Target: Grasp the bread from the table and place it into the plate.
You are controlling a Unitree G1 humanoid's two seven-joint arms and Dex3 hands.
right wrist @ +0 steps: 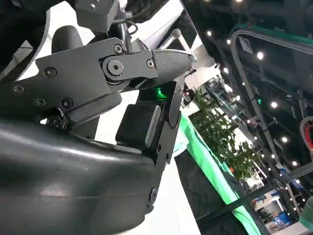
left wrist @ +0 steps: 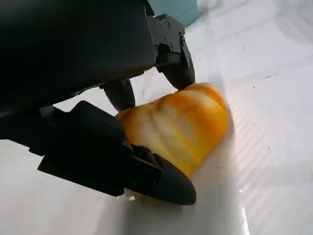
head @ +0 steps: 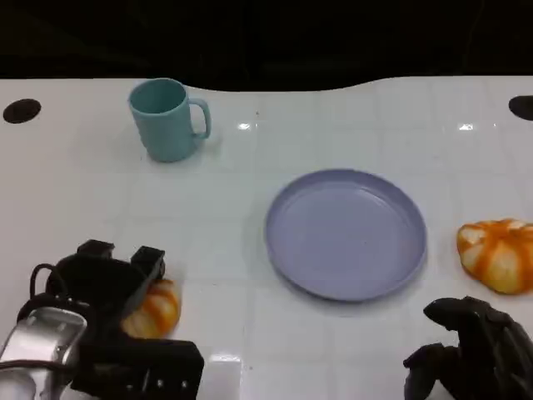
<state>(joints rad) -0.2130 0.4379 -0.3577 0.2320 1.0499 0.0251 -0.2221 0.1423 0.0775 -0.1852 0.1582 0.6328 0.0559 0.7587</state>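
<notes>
Orange-and-white glazed bread roll [head: 156, 310] was on the white table [head: 83, 192] at the near left, well apart from the round lavender plastic plate [head: 346, 233], which sat mid-table with nothing in it. So placement wasn't done; my read is we were at the grasp step, lift and carry to the plate both left.

Left hand [head: 108, 287] was down on the roll. In the left wrist view its black fingers [left wrist: 173, 63] sat over the far side of the roll [left wrist: 176, 129] and another finger lay along the near underside, so the roll was between them, not yet clamped, while apparently still resting on the table.

Right hand [head: 475, 350] was at the near right, low over the table, fingers curled in, holding nothing as far as I could see; not touching anything. Right wrist view pointed up past its fingers [right wrist: 164, 61] at ceiling lights.

A second orange-and-white roll [head: 498, 254] lay at the right edge, just beside the plate's right side but apart from it. Teal ceramic mug [head: 166, 118] stood upright at far left, well out of the way.
</notes>
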